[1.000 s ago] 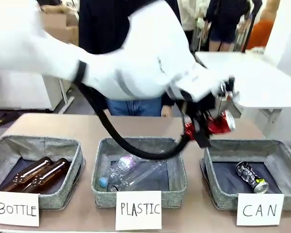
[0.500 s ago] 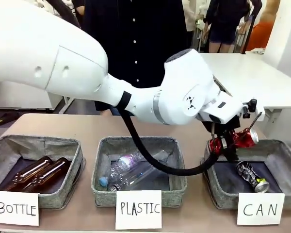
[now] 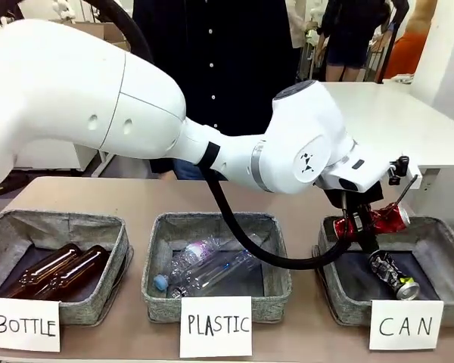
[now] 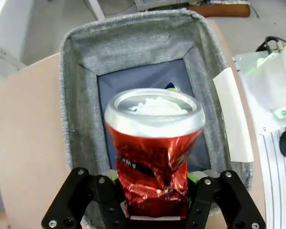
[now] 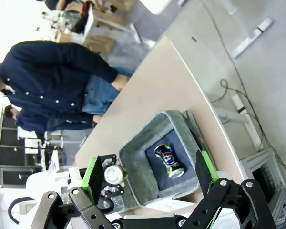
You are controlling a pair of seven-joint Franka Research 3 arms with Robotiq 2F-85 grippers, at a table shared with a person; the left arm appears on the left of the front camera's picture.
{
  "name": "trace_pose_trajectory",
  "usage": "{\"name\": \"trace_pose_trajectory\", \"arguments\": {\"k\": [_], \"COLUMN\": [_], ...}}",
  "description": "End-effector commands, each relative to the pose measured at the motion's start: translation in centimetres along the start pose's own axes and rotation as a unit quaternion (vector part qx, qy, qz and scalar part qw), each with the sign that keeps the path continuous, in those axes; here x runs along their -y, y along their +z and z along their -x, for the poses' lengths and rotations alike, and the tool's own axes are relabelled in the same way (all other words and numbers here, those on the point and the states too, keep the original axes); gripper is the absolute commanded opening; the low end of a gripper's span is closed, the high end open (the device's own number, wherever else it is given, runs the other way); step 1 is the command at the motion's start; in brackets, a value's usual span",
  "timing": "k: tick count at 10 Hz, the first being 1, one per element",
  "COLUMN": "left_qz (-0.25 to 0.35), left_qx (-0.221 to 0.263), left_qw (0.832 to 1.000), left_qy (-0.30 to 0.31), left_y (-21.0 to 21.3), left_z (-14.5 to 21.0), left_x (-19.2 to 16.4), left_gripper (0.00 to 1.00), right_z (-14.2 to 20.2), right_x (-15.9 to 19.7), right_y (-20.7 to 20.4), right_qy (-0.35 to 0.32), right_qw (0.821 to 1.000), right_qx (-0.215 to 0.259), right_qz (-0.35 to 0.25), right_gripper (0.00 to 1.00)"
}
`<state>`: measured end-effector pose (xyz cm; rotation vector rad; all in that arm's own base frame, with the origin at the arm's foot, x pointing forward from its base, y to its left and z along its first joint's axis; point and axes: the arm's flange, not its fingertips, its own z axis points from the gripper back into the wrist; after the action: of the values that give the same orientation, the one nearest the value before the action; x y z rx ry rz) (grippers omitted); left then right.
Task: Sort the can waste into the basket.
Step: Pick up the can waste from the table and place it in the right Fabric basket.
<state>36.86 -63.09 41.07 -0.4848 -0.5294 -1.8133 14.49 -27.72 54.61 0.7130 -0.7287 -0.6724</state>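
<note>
My left gripper (image 3: 365, 224) is shut on the crushed red can (image 3: 380, 220) and holds it just above the left part of the grey CAN basket (image 3: 437, 231). In the left wrist view the red can (image 4: 154, 143) stands between the fingers of my left gripper (image 4: 155, 195), with the basket (image 4: 133, 45) right below. The black and silver can (image 3: 393, 275) lies on the basket's dark floor. My right gripper (image 5: 149, 172) is open and high above the table, looking down on the basket (image 5: 178, 125), the black can (image 5: 168, 161) and the held red can (image 5: 112, 175).
The PLASTIC basket (image 3: 165, 227) with clear bottles sits in the middle, and the BOTTLE basket (image 3: 30, 223) with two brown bottles on the left. White cards stand along the front edge. A person (image 3: 212, 60) in a dark shirt stands across the table.
My left arm has swung right and down with the red can, from above the gap between the baskets to low over the CAN basket.
</note>
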Motion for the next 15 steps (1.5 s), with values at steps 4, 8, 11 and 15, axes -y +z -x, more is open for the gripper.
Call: {"name": "trace_pose_trajectory", "arguments": {"k": [4, 8, 11, 15], "left_qz": [0.007, 0.003, 0.057, 0.056], "left_qx": [-0.014, -0.019, -0.094, -0.109], "left_qw": [1.0, 1.0, 0.992, 0.95], "left_qy": [0.01, 0.01, 0.068, 0.287], "left_y": [-0.7, -0.6, 2.1, 21.2], "left_z": [-0.8, -0.7, 0.2, 3.7], "left_x": [-0.8, -0.8, -0.8, 1.2], "left_gripper": [1.0, 1.0, 1.0, 1.0], "right_z": [-0.3, -0.3, 0.0, -0.1], "right_x": [-0.1, -0.1, 0.0, -3.6], "right_y": [0.3, 0.3, 0.0, -6.0], "right_qy": [0.002, 0.002, 0.0, 0.052], "right_qw": [1.0, 1.0, 1.0, 0.995], "right_qx": [0.004, 0.004, 0.0, -0.079], "right_qz": [-0.007, -0.007, 0.0, 0.001], "right_gripper": [1.0, 1.0, 1.0, 1.0]}}
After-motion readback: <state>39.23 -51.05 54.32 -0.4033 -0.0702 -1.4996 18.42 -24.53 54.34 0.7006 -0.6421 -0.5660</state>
